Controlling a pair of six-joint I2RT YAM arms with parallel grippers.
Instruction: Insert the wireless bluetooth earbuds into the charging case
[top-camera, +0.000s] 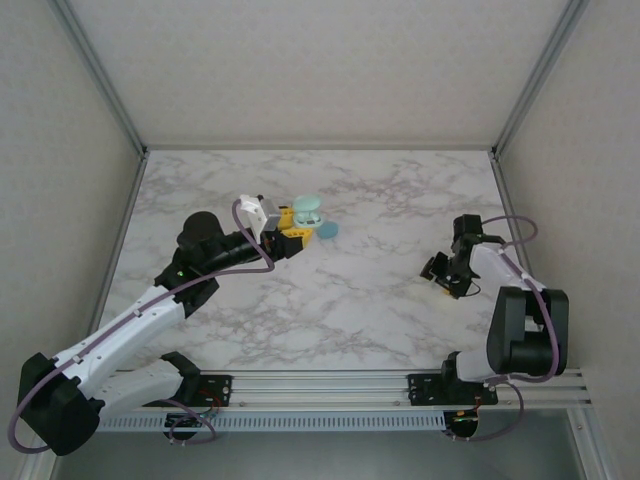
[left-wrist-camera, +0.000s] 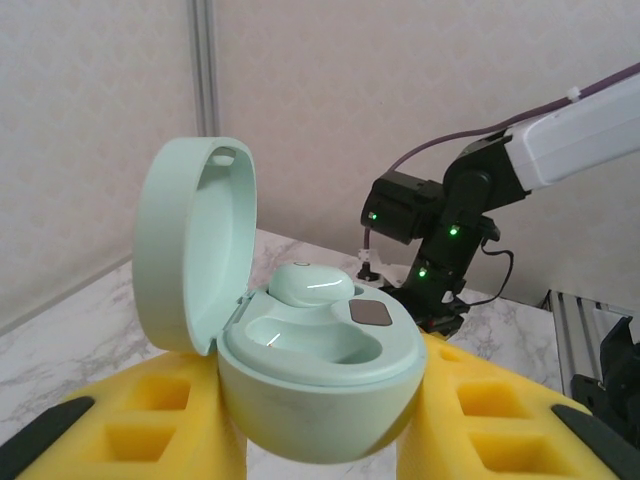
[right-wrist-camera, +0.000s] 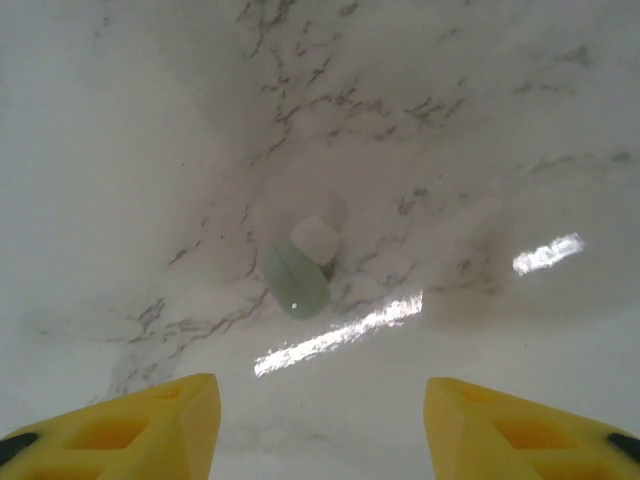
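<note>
The left arm (top-camera: 130, 325), white-shelled with black joints and a looping purple cable, reaches toward 12 o'clock across the table (top-camera: 350, 320), a glossy white marble-look surface with grey veins. The left jaws are closed on the charging case (left-wrist-camera: 320, 390). Their blocky yellow fingers (left-wrist-camera: 150, 420), moulded with square pockets, press its rounded base from both sides.

The case is smooth, matte, mint-green plastic shaped like a pebble. It sits just left of 12 o'clock from the table's middle. Its domed lid (left-wrist-camera: 190, 250) stands upright at the case's 9 o'clock, hinged open, with a hollow inside. One glossy oval earbud (left-wrist-camera: 310, 283) is seated in the far well, at 12 o'clock. A small dark square patch (left-wrist-camera: 372, 314) lies on the rim beside it, and the near well is a bare scooped hollow. In the top view a small round blue-teal disc (top-camera: 327, 231) lies just beside the case, at its 5 o'clock.

The right arm (top-camera: 525, 325) bends over the table's 3 o'clock side. The right jaws stand wide apart with nothing between them, their yellow tips (right-wrist-camera: 190, 410) hovering above the marble. A loose earbud (right-wrist-camera: 295, 280) lies on the table at their 12 o'clock, apart from both tips. It is a pale green oval body with a centre seam and a soft white ear tip (right-wrist-camera: 316, 240) at one end.
</note>
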